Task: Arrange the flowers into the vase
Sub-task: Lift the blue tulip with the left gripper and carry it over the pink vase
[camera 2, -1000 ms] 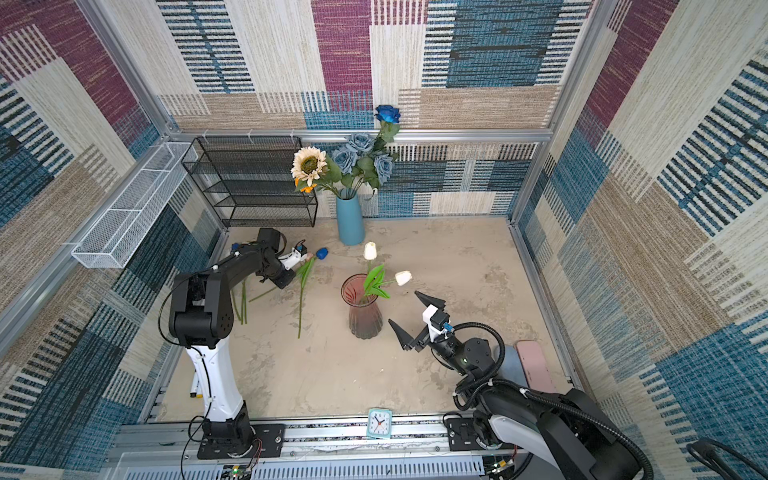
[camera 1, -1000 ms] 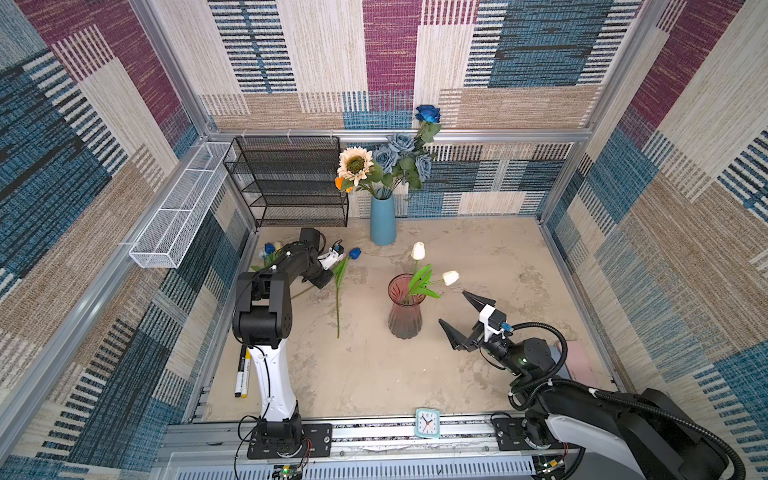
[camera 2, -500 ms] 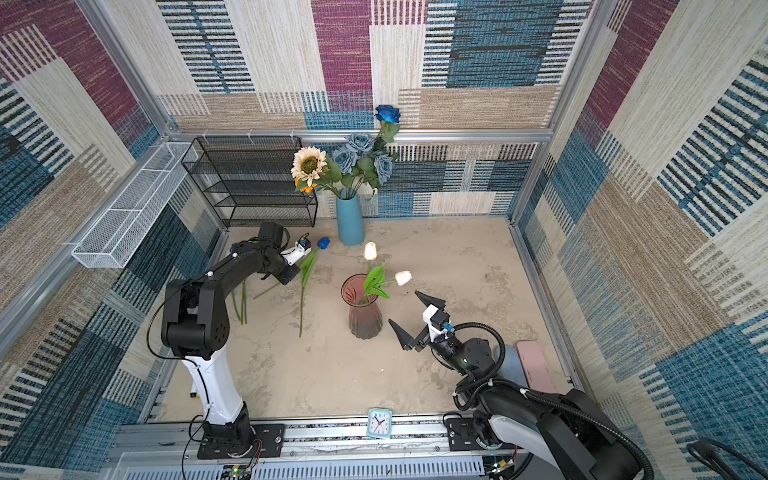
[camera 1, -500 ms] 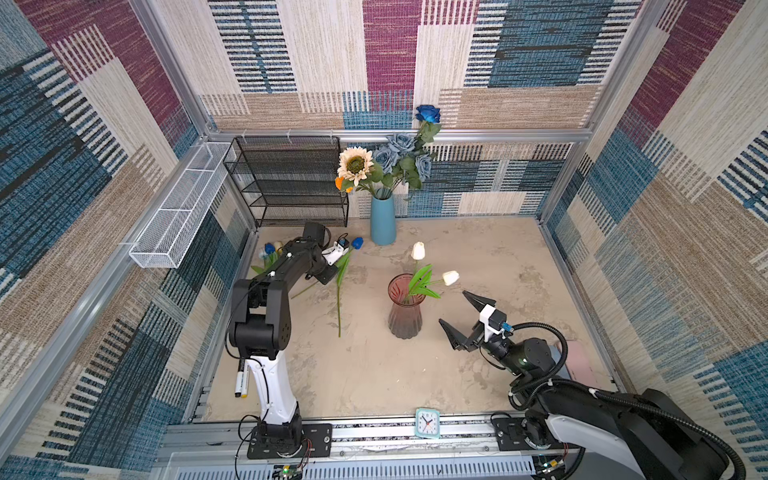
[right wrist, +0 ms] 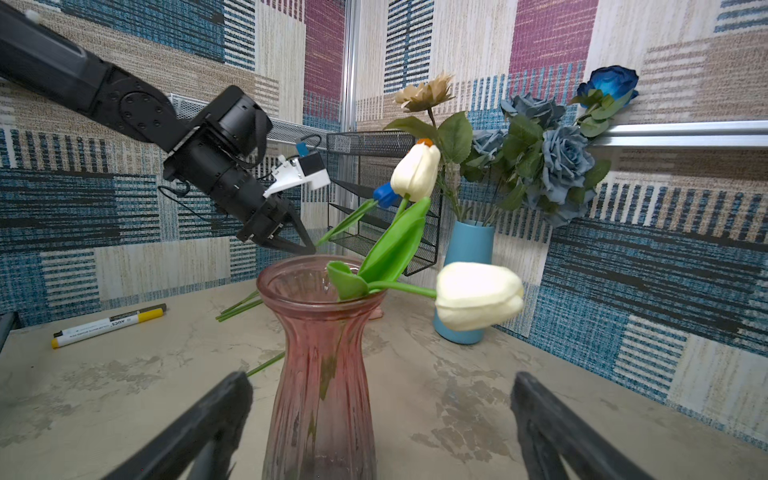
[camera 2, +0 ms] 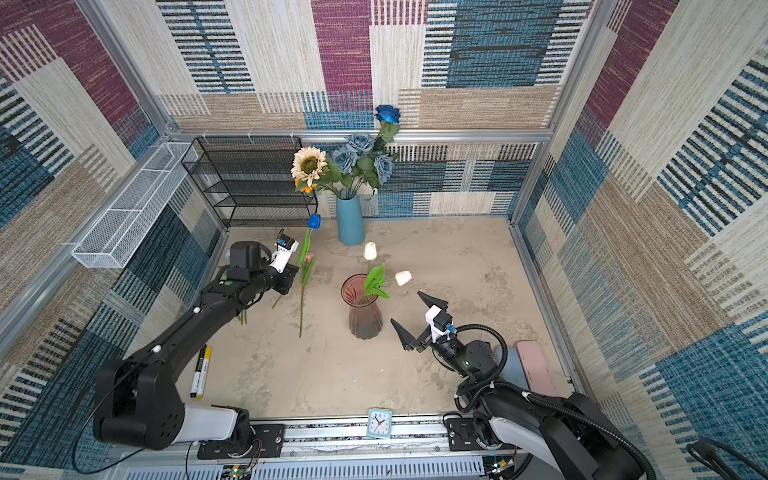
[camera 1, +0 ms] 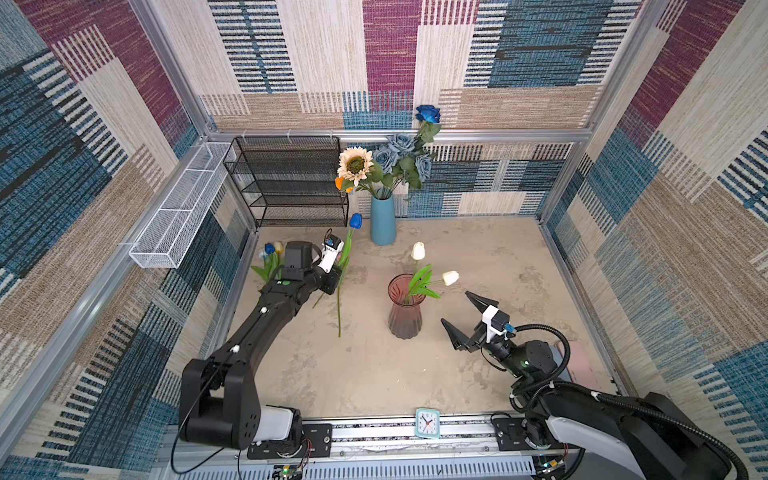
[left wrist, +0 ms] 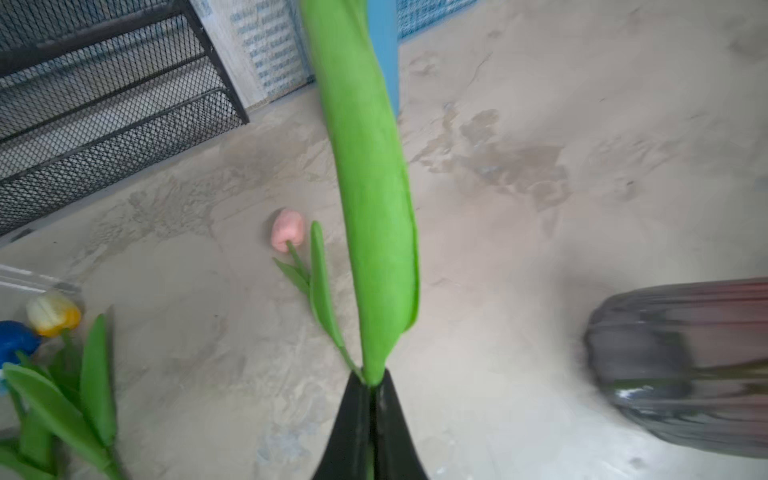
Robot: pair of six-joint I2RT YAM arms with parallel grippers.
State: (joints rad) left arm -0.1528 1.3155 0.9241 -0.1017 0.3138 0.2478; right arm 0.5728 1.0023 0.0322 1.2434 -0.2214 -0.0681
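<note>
Woven patchwork walls of blue, maroon and beige close in a mottled beige table (camera 1: 374, 374). At its near edge stands a small teal clock (camera 1: 427, 423). A white marker with a yellow end (camera 2: 200, 371) lies toward the near left corner. The right gripper (camera 1: 454, 306) hovers empty, jaws spread wide, just right of a ribbed pink glass vase (camera 1: 405, 316) at mid-table. This vase holds 2 white tulips (camera 1: 418, 251), 1 upright, 1 drooping over the rim. Further left, the left gripper (left wrist: 371, 388) is clenched on a blue tulip (camera 1: 355, 220) below its long leaf, bloom raised. A pink tulip (left wrist: 287, 235) lies flat beneath. A yellow tulip (left wrist: 52, 311) and a second blue tulip (left wrist: 16, 338) lie by the left edge. At the far edge a tall blue ceramic vase (camera 1: 382, 220) holds a cream sunflower (camera 1: 355, 164), dusty-blue roses (camera 1: 399, 149), 1 deep-blue rose (camera 1: 428, 113) and a small orange bloom (camera 1: 340, 183). A black mesh shelf (camera 1: 286, 178) stands beside it.
</note>
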